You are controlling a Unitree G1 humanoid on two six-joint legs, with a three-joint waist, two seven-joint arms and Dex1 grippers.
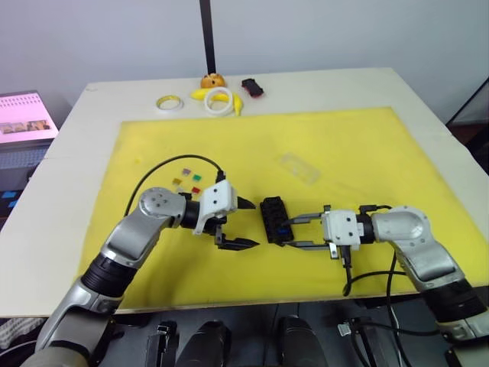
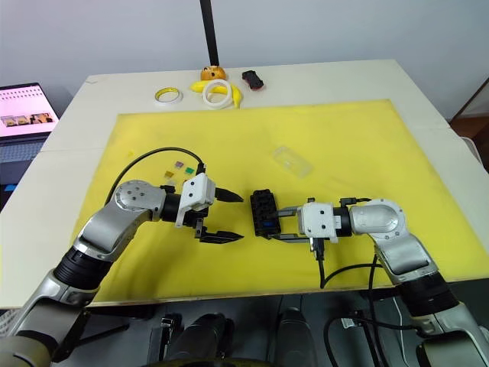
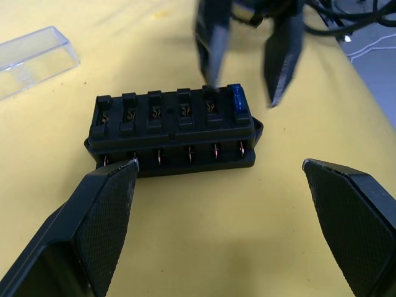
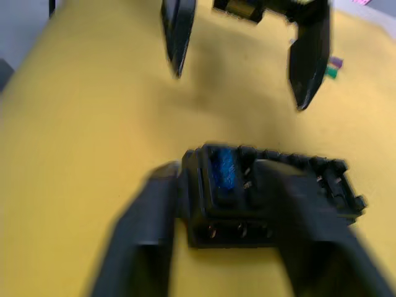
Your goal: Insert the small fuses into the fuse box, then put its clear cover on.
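Fuse box (image 1: 273, 219) found on the yellow mat (image 1: 367, 145), just below centre, between the two grippers. Long axis ran roughly 12 to 6 o'clock in the head views, leaning slightly toward 11 at the far end; slots faced up. One blue fuse (image 3: 237, 97) noted seated in an end slot at the near, 6 o'clock end; the other slots appeared empty.

Right gripper (image 1: 299, 232) observed at 3 o'clock of the box, fingers spread and straddling the near end at the blue fuse, nothing pinched. Left gripper (image 1: 242, 223) observed at 9 o'clock, close beside the box but apart from it, fingers spread wide, nothing held.

Remaining small fuses (image 1: 189, 177) located loose at 10 o'clock of the box, beyond the left arm. Clear cover (image 1: 299, 167) located at 1 o'clock, lying flat and well apart from the box.

Step in hand judged to be seating of the blue fuse. Recommended: press straight down along the slot, steady the box from the opposite side against sliding, confirm flush seating before fetching the next fuse.
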